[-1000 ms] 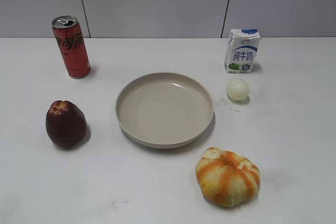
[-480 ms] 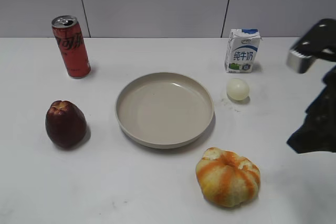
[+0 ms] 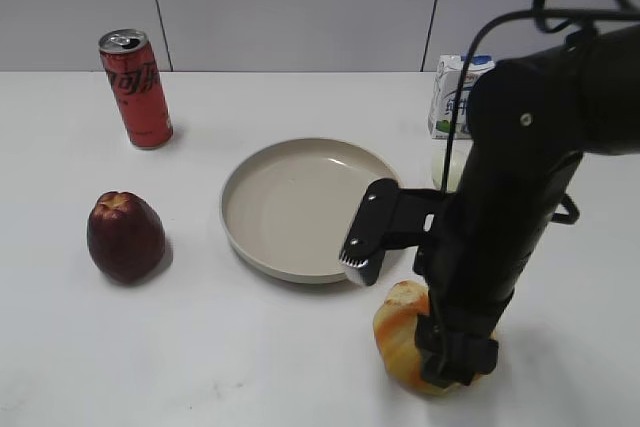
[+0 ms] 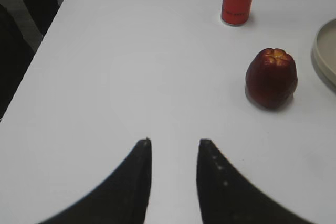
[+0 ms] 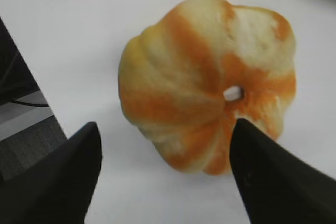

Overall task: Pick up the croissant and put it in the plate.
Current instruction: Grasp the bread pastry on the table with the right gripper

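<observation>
The croissant, a rounded pastry with yellow and orange stripes, lies on the white table in front of the plate, right of centre. My right arm mostly covers it in the exterior view. My right gripper is open right over it. In the right wrist view the croissant fills the middle, and the gripper has one finger at its near right side and the other on bare table to its left. My left gripper is open and empty over bare table, out of the exterior view.
A dark red apple sits left of the plate, also in the left wrist view. A red can stands at the back left. A milk carton and a pale egg are partly hidden behind my right arm.
My right arm has swung in from the right edge of the exterior view and come down over the croissant. The objects have not moved.
</observation>
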You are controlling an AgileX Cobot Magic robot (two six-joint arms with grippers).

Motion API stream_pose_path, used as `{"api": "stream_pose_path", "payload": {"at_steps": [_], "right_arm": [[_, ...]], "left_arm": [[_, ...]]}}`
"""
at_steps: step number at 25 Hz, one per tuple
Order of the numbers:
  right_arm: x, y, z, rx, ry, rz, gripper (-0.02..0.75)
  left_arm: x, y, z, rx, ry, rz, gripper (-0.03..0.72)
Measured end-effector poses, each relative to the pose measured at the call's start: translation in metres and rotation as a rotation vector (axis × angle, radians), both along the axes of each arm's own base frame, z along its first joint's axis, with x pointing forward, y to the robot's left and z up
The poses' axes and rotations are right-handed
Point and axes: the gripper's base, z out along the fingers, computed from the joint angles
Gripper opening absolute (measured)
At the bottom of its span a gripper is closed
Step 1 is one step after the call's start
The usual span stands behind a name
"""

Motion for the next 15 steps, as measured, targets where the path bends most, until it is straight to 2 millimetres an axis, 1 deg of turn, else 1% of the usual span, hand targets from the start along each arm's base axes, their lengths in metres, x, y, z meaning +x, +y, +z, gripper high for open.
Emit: {"api": "stream_pose_path", "payload": {"at_steps": [3,5,7,8,10,12,15], "right_arm": [[0.002,0.007,-0.017,-0.015,-0.012,0.024,0.569],[0.004,0.007,-0.024,-0.029,-0.019,0.036,0.543],[0.005,0.008,-0.027,-0.040,-0.021,0.048,0.474],[0.005,0.008,-0.027,-0.044,-0.024,0.055,0.417],[0.006,0.007,-0.028,-0.052,-0.028,0.064,0.270],[0.006,0.007,-0.027,-0.056,-0.026,0.067,0.142],[0.007,0.007,-0.019,-0.075,-0.016,0.084,0.132]], "left_arm": [[0.000,0.000,0.000,0.000,0.000,0.000,0.234],[0.000,0.000,0.000,0.000,0.000,0.000,0.234],[0.000,0.000,0.000,0.000,0.000,0.000,0.234],[0.000,0.000,0.000,0.000,0.000,0.000,0.234],[0.000,0.000,0.000,0.000,0.000,0.000,0.234],[0.000,0.000,0.000,0.000,0.000,0.000,0.234],[0.000,0.000,0.000,0.000,0.000,0.000,0.234]]}}
